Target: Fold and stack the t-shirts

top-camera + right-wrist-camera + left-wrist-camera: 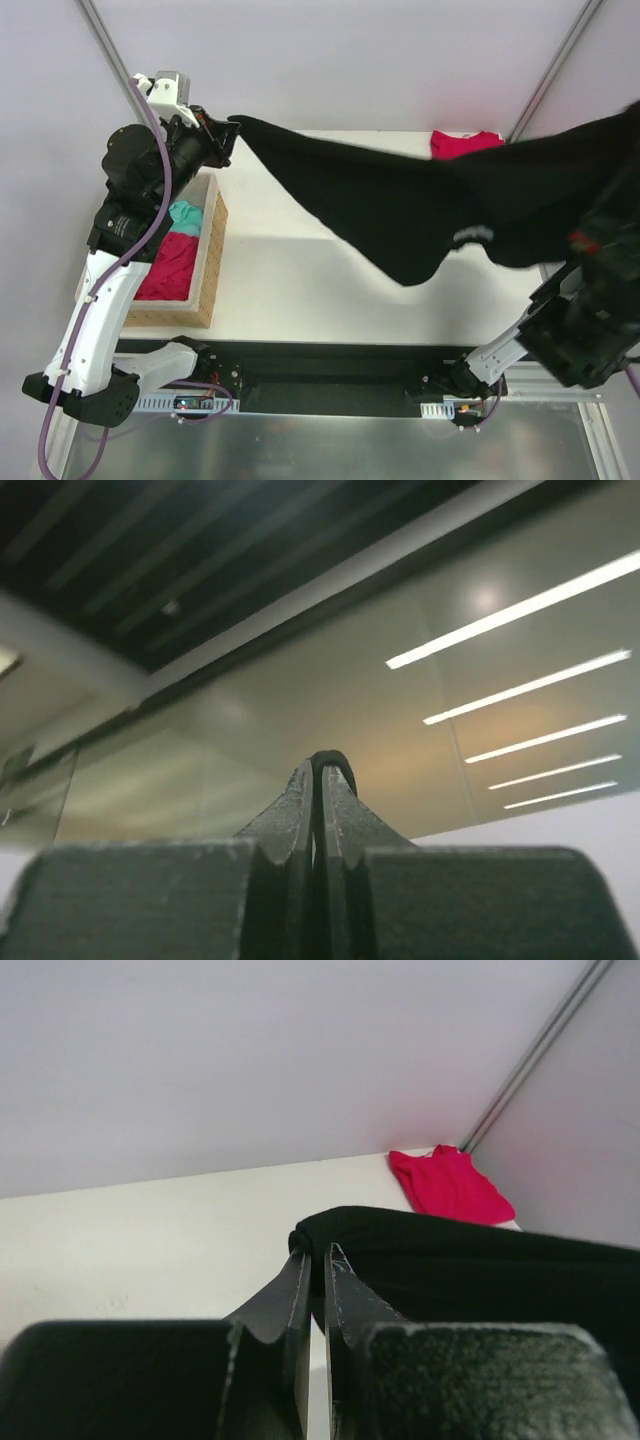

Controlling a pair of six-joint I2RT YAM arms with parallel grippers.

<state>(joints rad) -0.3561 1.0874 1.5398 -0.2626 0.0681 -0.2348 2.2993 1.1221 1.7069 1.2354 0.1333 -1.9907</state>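
Since the black t-shirt (400,200) sags between its two held points, it is judged soft, light and limp, best taken at hem or shoulder edges. Left hand (315,1257) is clenched on one edge; right hand (322,768) is clenched on a thin fold. Cloth hangs above the surface (280,260), spanning 10 to 3 o'clock. Crimson t-shirt (465,143) lies at 1 o'clock.

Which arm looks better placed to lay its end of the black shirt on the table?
Probably left: the left end effector holds the black shirt over the table's far left corner. The right end effector points at the ceiling, its arm beyond the table's right edge.
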